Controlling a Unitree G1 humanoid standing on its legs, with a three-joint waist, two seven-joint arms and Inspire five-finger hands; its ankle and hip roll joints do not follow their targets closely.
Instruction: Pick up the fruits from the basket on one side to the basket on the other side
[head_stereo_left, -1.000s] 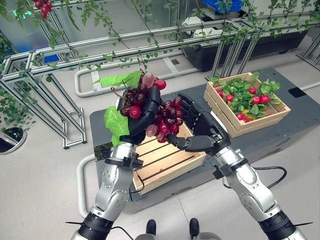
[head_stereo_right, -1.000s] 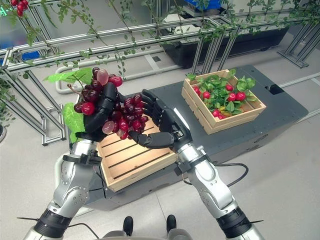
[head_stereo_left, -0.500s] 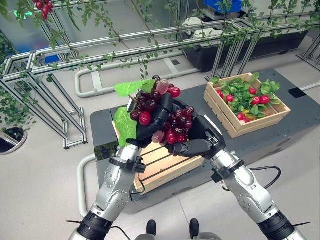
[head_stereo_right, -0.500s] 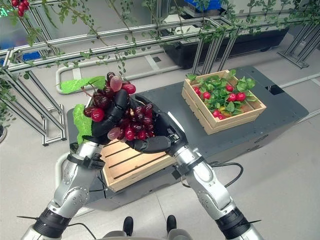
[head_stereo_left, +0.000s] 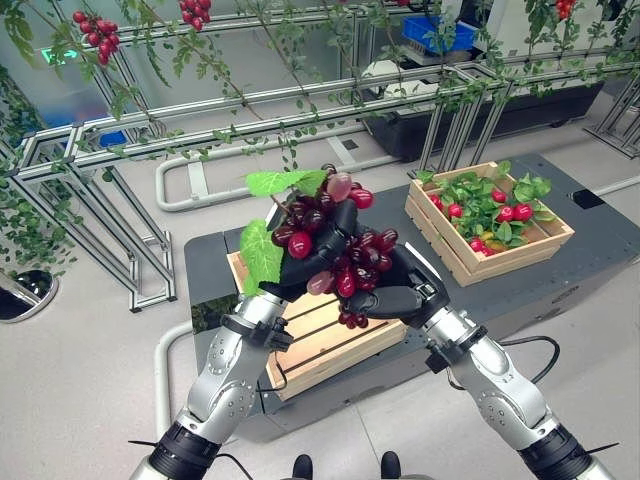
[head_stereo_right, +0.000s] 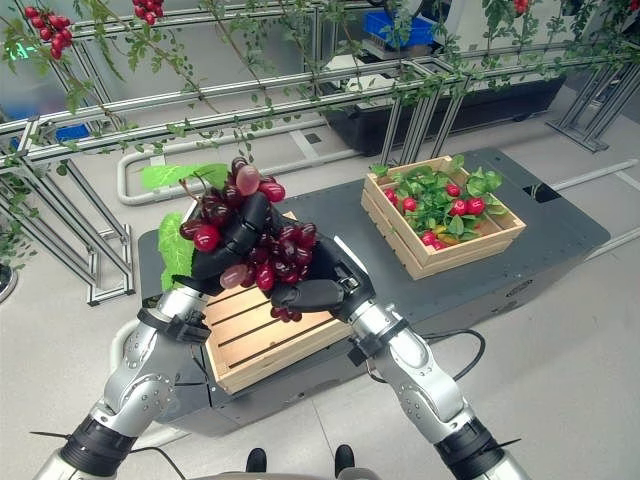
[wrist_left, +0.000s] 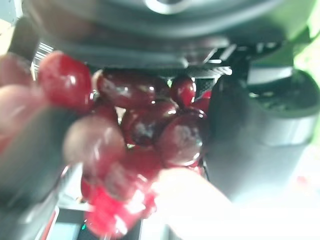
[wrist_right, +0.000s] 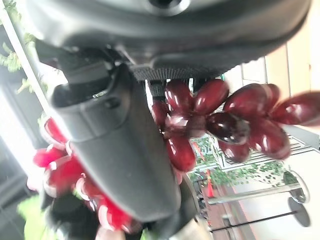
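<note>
Presently, by item:

Fruit: a bunch of dark red and pale pink plastic grapes with broad green leaves (head_stereo_left: 335, 243) is held up in the air above the near crate, between the two hands — a few loose berries hang from its underside.

Left hand: the dark left hand (head_stereo_left: 318, 256) comes up from the lower left; its fingers are curled round the left and upper part of the bunch, with grapes bulging between them. The left wrist view shows red grapes (wrist_left: 150, 125) packed against the palm and thumb.

Right hand: the dark right hand (head_stereo_left: 402, 288) cups the bunch from the right and below, its thumb laid across under the cluster and its fingers wrapped behind it. In the right wrist view, glossy berries (wrist_right: 210, 117) press against the palm beside the thumb.

Near crate: a pale slatted wooden crate (head_stereo_left: 325, 340) sits on the left part of the platform, directly under the raised bunch; the slats that show are bare.

Far crate: a second slatted wooden crate (head_stereo_left: 500, 255) stands well apart on the right part of the platform, holding green leaves and small red fruits (head_stereo_left: 498, 203).

Platform: a low dark grey platform (head_stereo_left: 600, 235) carries both crates.

Surroundings: a silver metal frame draped with green vines (head_stereo_left: 200, 105) runs behind the platform — red berry clusters (head_stereo_left: 92, 28) hang from it at the upper left.
</note>
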